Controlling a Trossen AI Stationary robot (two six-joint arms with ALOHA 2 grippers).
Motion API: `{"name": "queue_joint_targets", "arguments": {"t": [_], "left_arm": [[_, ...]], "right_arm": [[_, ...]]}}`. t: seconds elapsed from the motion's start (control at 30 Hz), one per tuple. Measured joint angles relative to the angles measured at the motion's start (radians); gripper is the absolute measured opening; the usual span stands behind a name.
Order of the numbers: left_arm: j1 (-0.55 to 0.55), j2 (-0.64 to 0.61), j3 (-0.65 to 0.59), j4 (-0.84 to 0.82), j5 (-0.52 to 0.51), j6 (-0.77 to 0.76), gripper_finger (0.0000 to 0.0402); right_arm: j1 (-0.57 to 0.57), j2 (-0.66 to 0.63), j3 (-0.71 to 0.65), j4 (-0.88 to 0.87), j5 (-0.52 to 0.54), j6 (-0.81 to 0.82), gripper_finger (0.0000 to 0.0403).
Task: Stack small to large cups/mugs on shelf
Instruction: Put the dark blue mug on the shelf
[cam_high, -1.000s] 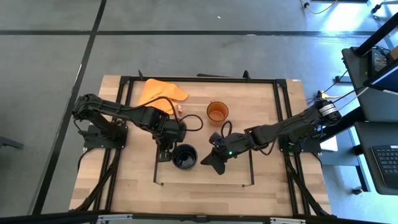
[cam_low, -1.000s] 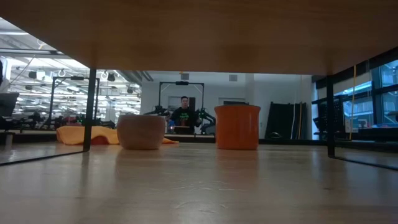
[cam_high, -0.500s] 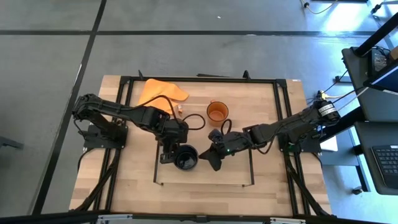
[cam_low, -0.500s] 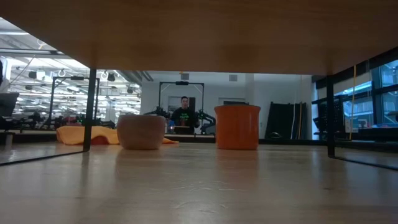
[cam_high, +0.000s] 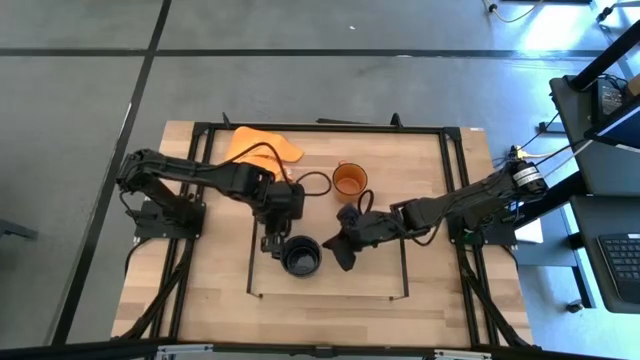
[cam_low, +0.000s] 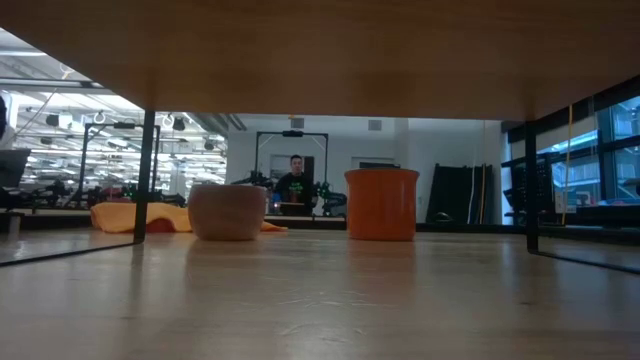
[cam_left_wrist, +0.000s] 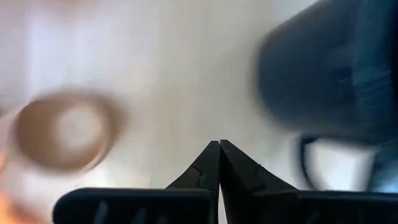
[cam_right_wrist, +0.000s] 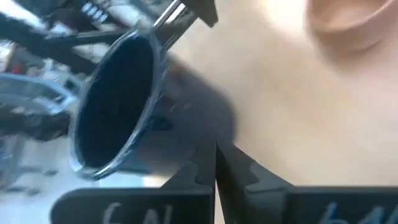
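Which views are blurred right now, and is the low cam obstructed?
Left wrist view: heavy motion blur on the black mug and tan cup; pincer sharp. Right wrist view: smeared too. Low view: sharp, its top blocked by a wooden underside. High view: clear.

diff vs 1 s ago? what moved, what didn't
The left gripper has drawn back from beside the black mug toward the far side of the table, fingers shut and empty. The right gripper edged slightly toward the far side too, shut and empty beside the mug. The black mug shifted slightly on the shelf. Orange mug, wooden cup and orange cloth are unchanged.
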Motion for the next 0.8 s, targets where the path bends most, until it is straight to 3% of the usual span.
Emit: {"name": "queue_joint_targets", "arguments": {"t": [0.23,0.47,0.8], "left_arm": [[-0.001,-0.036,-0.002,-0.246,-0.097,0.019,0.0002],[-0.117,-0.115,-0.001,-0.172,-0.101,-0.114,0.0003],[-0.217,-0.061,0.0,-0.113,-0.107,-0.192,0.0001]], "right_arm": [[-0.003,-0.049,0.043,-0.106,0.184,-0.065,0.0003],[-0.005,-0.066,0.13,-0.287,0.161,-0.076,0.0004],[-0.004,-0.065,0.183,-0.417,0.139,-0.061,0.0004]]}}
